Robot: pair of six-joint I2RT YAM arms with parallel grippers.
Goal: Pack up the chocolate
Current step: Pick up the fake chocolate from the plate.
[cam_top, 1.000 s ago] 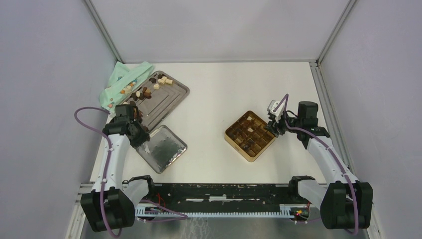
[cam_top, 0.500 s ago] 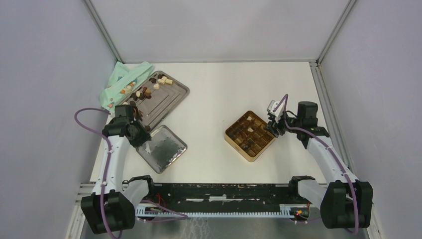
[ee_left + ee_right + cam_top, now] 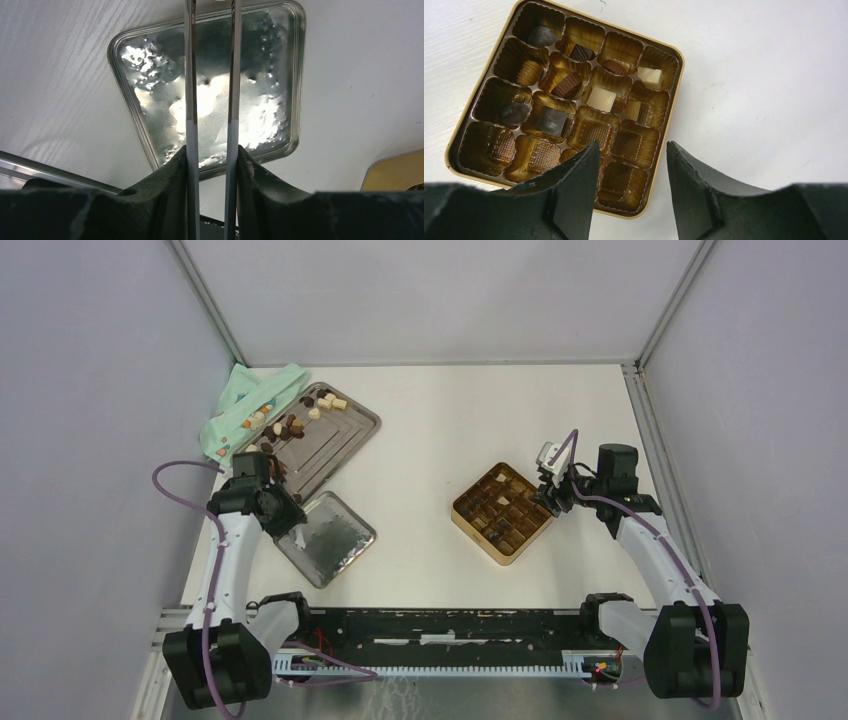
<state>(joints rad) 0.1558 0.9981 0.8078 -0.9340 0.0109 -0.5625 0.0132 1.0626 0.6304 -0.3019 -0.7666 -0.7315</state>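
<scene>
Loose chocolate (image 3: 300, 420) pieces, dark, light brown and cream, lie on the larger metal tray (image 3: 345, 440) at back left. More chocolate (image 3: 601, 98) sits in several cups of the gold tin (image 3: 676, 100), which the top view shows right of centre as the tin (image 3: 503, 512). My left gripper (image 3: 211, 150) is shut on a pair of thin metal tweezers (image 3: 190, 75). Their blades reach over the small tray (image 3: 295, 100) and their tips run out of view. My right gripper (image 3: 631, 145) hangs open over the tin's near corner, holding nothing. From above, the left gripper (image 3: 272, 508) is at the small tray's left edge.
A mint-green bag (image 3: 240, 405) with a printed pattern on it lies beside the larger tray at the back left. The small tray (image 3: 325, 537) is wet-looking and holds no pieces. Grey walls close in the table on three sides.
The left arm has shifted very slightly by the small tray. The right arm has not moved.
</scene>
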